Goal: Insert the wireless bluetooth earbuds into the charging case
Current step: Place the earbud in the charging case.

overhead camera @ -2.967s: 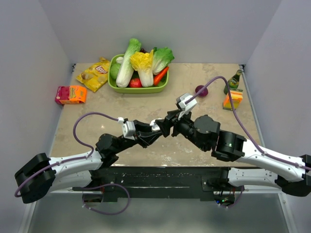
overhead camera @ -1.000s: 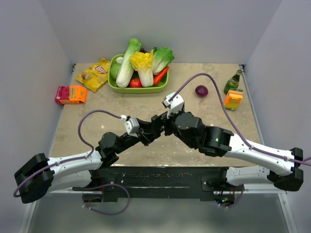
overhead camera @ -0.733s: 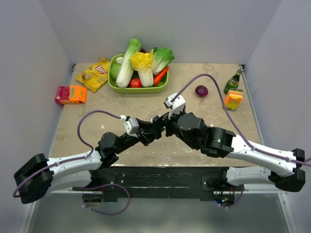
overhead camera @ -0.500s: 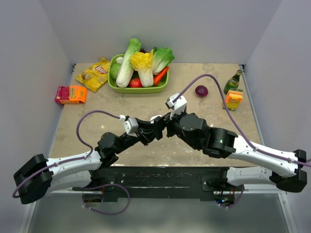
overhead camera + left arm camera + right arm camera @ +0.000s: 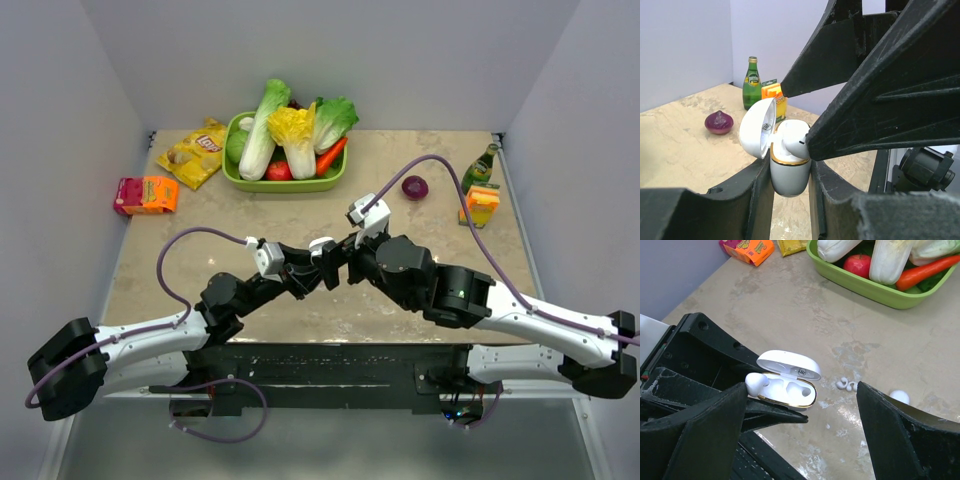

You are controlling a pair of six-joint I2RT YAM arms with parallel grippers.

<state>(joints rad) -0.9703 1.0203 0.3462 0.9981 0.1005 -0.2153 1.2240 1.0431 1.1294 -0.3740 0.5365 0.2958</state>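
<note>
The white charging case [image 5: 789,170] stands upright between the fingers of my left gripper [image 5: 790,175], its lid [image 5: 757,127] hinged open. It also shows in the right wrist view [image 5: 790,385] and the top view [image 5: 320,245]. One white earbud [image 5: 756,382] rests at the left end of the case, sticking up out of its slot [image 5: 792,140]. The other slot [image 5: 802,388] is empty. My right gripper [image 5: 801,390] is wide open around the case, one fingertip [image 5: 812,142] against the earbud. A white rounded piece [image 5: 900,396] lies on the table, partly hidden.
A small white curled piece [image 5: 849,385] lies on the table beside the case. A green tray [image 5: 285,183] of vegetables, a chips bag [image 5: 195,152] and a red box [image 5: 146,194] are at the back left. A red onion [image 5: 414,187], bottle [image 5: 483,166] and juice carton [image 5: 479,205] stand right.
My right wrist has shifted a little to the right and back over the last second. The left gripper has held the open case almost still.
</note>
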